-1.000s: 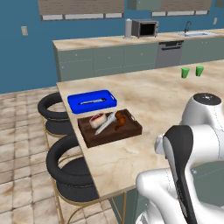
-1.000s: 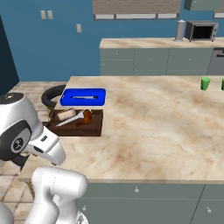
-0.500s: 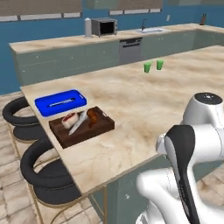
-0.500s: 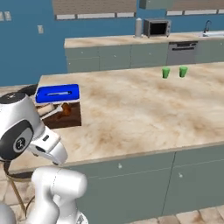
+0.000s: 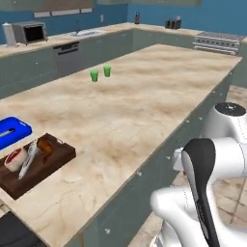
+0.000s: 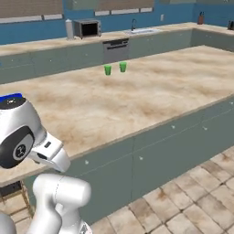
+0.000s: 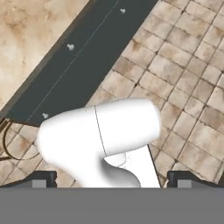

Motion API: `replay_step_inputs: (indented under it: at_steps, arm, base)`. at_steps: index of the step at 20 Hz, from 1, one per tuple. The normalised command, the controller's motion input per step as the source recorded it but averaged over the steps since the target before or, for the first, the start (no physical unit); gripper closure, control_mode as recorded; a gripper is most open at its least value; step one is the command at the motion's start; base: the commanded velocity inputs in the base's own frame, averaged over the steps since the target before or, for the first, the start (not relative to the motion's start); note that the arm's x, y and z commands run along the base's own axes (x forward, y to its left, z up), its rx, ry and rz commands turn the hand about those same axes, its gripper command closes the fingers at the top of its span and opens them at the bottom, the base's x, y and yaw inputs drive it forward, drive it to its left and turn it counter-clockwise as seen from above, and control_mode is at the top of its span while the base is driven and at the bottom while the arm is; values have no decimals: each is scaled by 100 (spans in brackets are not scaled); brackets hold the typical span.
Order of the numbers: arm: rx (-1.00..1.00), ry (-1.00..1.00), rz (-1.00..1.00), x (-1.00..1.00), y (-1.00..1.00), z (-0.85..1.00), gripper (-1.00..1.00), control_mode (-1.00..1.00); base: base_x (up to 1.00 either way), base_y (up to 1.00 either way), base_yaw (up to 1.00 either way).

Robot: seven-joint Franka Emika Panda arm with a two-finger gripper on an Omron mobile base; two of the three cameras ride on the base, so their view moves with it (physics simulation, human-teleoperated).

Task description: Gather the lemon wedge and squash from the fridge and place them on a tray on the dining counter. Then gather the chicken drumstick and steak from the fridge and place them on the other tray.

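Note:
A brown tray (image 5: 58, 157) lies at the left end of the dining counter (image 5: 144, 106). On it are a red, white-edged piece that looks like the steak (image 5: 14, 158), a pale long piece and a brown-orange piece (image 5: 46, 144). A blue tray (image 5: 14, 129) beside it is cut off by the frame edge; a sliver of the same tray (image 6: 10, 97) peeks over the arm. Lemon wedge, squash and fridge are out of view. In the hand view my gripper (image 7: 113, 180) is open, held high above my own base, with nothing in it.
Two green cups (image 5: 100, 73) (image 6: 115, 68) stand mid-counter. A microwave (image 6: 87, 28) and a sink sit on the back counter, a stove (image 5: 214, 41) at the far right. A black stool (image 5: 14, 234) is under the counter's left end. Tiled floor (image 7: 183, 87) lies below the hand.
The whole picture has shifted: the base has turned to the right, so the trays slid to the left edge. The gripper has stayed open.

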Motion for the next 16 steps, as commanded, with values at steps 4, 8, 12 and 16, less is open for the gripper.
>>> replay_step_inputs:
  at_steps: [4, 8, 12, 16]
  arm:
    - [0, 0, 0, 0, 0, 0, -100, 100]
    - [0, 0, 0, 0, 0, 0, -100, 100]
    - [0, 0, 0, 0, 0, 0, -100, 100]
    - [0, 0, 0, 0, 0, 0, -100, 100]
  base:
    - [38, -66, -52]
    - [49, -65, -48]
    - [56, -65, -44]
    - [63, -52, -42]
